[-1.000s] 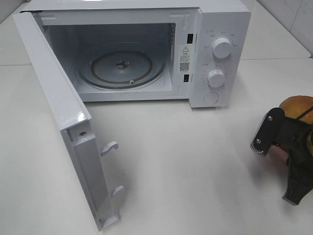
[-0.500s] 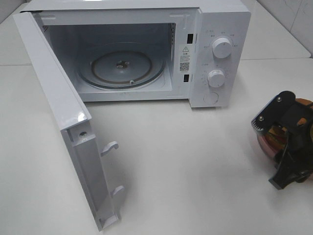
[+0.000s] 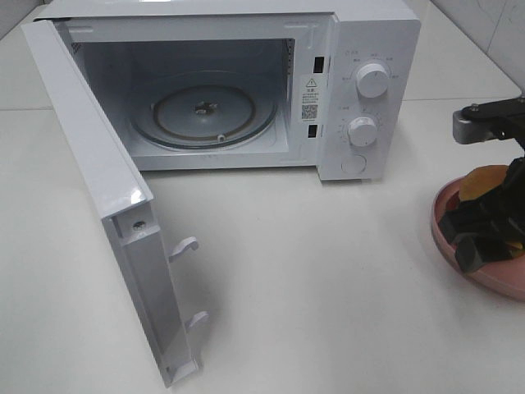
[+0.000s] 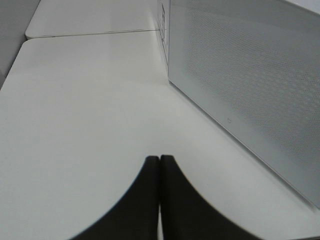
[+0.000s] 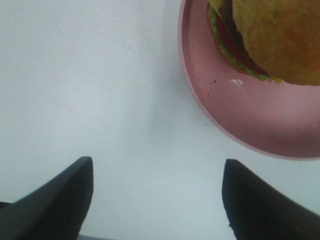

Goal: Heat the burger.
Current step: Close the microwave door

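1. Microwave [image 3: 361, 90] stands at the far middle of the white surface [image 3: 328, 279]. Its door [image 3: 107, 205] is swung wide open toward the left front; the glass turntable [image 3: 205, 115] inside is bare. Two dials and a round button sit on the right-hand panel.
2. Burger [image 3: 486, 179] lies on a pink plate [image 3: 447, 230] at the right edge of the surface, well apart from the microwave. Right wrist view: golden bun on top, green lettuce and red tomato showing at its side [image 5: 270, 35]; the burger sits toward one side of the plate [image 5: 240, 110].
3. Right tool [image 5: 157, 200]: released, its two dark fingers [image 5: 60, 200] spread wide with only bare surface between them, nothing grasped. The plate rim is near the tool but not between the fingers. In the high view the right arm partly covers the plate and burger.
4. Left tool [image 4: 160, 195]: clenched, fingertips pressed together, nothing between them. It points along the surface beside the perforated outer face of the door [image 4: 250, 80]. Not seen in the high view.
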